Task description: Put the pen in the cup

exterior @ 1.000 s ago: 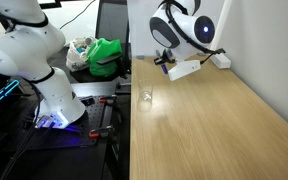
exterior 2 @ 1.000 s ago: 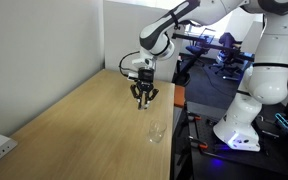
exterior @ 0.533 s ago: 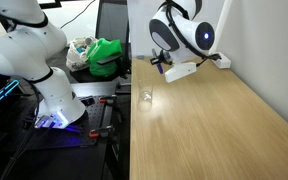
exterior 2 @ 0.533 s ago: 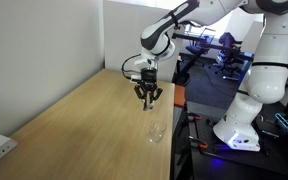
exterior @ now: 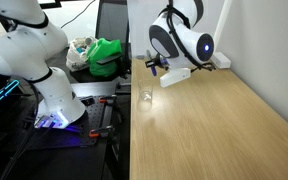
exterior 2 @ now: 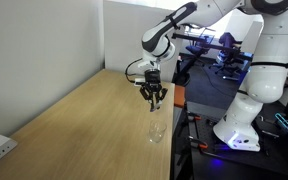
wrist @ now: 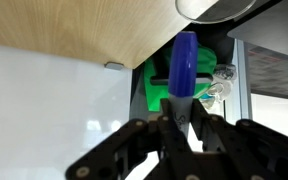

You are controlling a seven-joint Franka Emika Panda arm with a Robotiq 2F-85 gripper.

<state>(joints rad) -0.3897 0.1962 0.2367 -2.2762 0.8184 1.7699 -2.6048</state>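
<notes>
The gripper (wrist: 184, 122) is clamped on the pen (wrist: 184, 62): in the wrist view its 2 dark fingers (wrist: 201, 128) press against the white shaft from either side, and most of the pen sticks out past the fingertips. Behind the pen in that view lie the edge of the wooden table (wrist: 74, 25) and, further out, a green bag. In both exterior views the gripper (exterior 2: 155, 97) hangs in the air over the table (exterior 2: 74, 120), close to the edge that faces the robot's base. The pen itself is too small to make out clearly there. The cup (exterior 2: 156, 131) stands upright on the wood below the gripper, apart from the fingertips and near that same edge. It is empty and hard to see. In an exterior view the cup (exterior: 146, 97) sits under the gripper (exterior: 155, 66), with the green bag (exterior: 106, 55) off the table beyond it.
</notes>
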